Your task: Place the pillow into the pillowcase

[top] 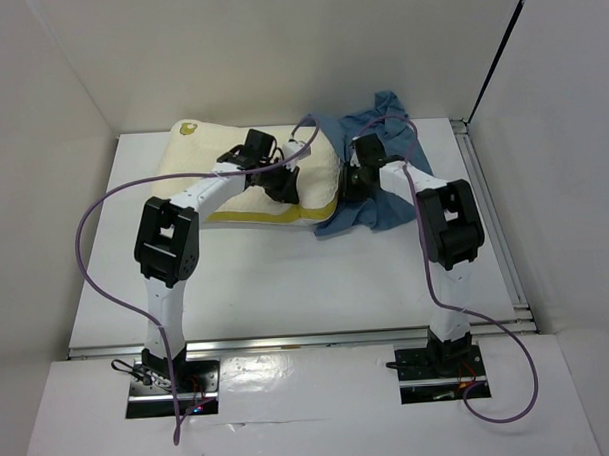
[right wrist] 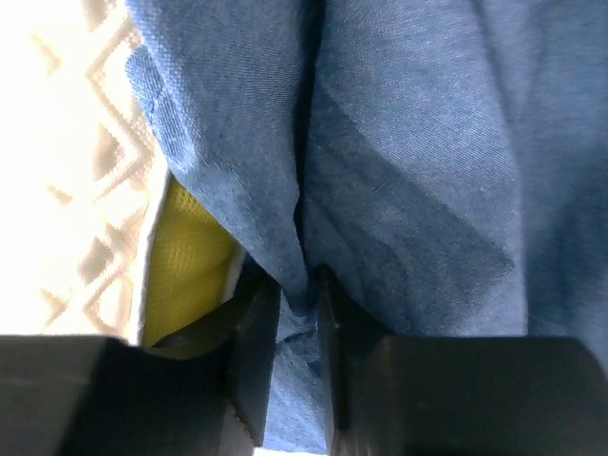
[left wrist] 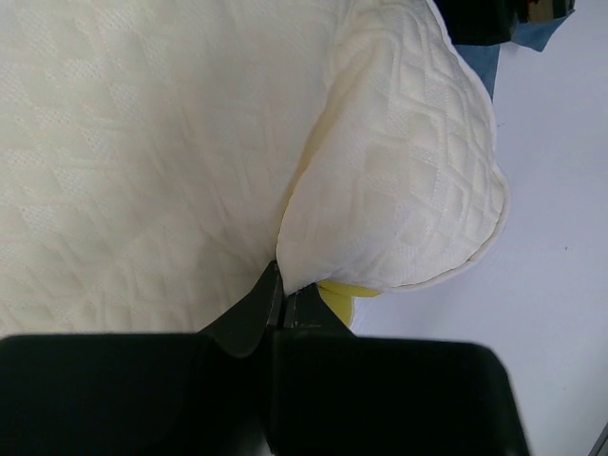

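The cream pillow (top: 217,161) lies at the back of the table, its yellow seam along the near edge. The blue pillowcase (top: 383,190) lies bunched at its right end, over the pillow's right corner. My left gripper (top: 283,184) is shut on a fold of the pillow (left wrist: 399,161) near that end; the jaws pinch the quilted cloth (left wrist: 283,290). My right gripper (top: 355,181) is shut on a fold of the pillowcase (right wrist: 399,152), with cloth between the jaws (right wrist: 296,313). The pillow's yellow edge (right wrist: 185,256) shows just left of it.
White walls enclose the table on the left, back and right. A metal rail (top: 489,212) runs along the table's right side. Purple cables (top: 94,210) loop from both arms.
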`<action>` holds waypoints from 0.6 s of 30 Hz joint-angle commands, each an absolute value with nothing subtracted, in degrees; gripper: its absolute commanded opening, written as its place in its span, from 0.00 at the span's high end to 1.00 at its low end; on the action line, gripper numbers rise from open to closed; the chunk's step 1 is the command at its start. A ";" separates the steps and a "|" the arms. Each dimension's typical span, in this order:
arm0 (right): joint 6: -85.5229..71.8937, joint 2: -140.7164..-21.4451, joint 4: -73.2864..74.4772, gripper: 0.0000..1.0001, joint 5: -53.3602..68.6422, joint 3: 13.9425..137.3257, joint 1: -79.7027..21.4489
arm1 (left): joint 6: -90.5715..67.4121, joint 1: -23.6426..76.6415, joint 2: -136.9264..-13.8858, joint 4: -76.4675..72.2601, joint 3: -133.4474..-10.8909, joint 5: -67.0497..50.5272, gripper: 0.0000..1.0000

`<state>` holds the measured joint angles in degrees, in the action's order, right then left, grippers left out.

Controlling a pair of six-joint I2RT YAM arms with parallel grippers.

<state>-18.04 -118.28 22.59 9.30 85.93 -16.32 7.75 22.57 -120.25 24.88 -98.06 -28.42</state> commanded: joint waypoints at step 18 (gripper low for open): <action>-12.67 -109.43 35.40 1.00 24.43 92.81 -14.77 | 7.03 21.80 -122.70 26.37 -102.30 -27.69 1.00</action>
<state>-15.59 -116.46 29.39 19.42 89.67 -15.22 7.31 22.57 -121.16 27.05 -100.51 -28.40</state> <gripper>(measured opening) 0.010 0.041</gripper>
